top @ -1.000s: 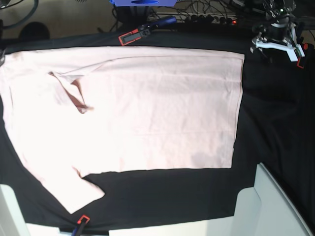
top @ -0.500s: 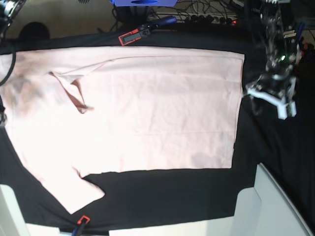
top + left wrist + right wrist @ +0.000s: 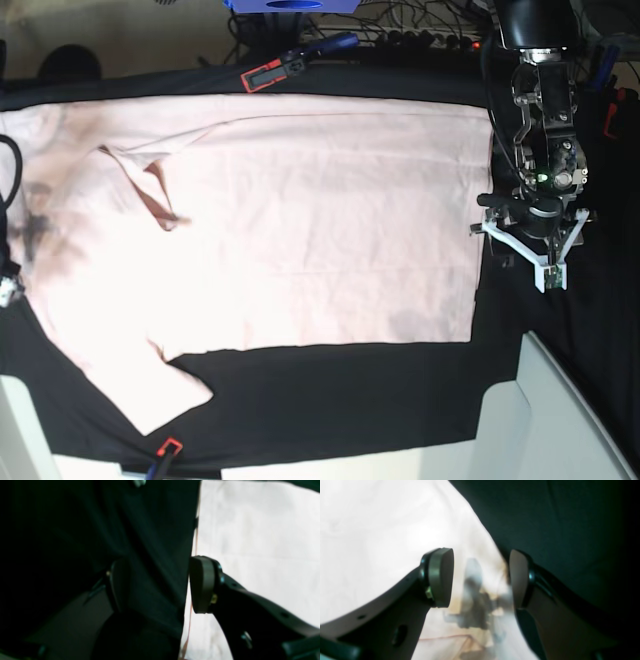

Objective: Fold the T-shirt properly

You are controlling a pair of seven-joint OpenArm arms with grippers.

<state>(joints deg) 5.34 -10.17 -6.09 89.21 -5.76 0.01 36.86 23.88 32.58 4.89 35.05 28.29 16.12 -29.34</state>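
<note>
My left fingers (image 3: pixel 527 255) hang spread and empty at the hem edge of the T-shirt (image 3: pixel 300 220); my right fingers (image 3: pixel 480 577) are parted too, holding nothing, over its opposite edge. I judge I should pinch only pink cloth, not the black table cloth (image 3: pixel 400 400) beneath, both sides together. The T-shirt lies flat across the bench, pale pink, plain side up, one sleeve creased.

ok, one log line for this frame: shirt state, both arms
T-shirt: flat, partly folded | left gripper: open, over hem edge, empty | right gripper: open, over opposite edge, empty
</note>
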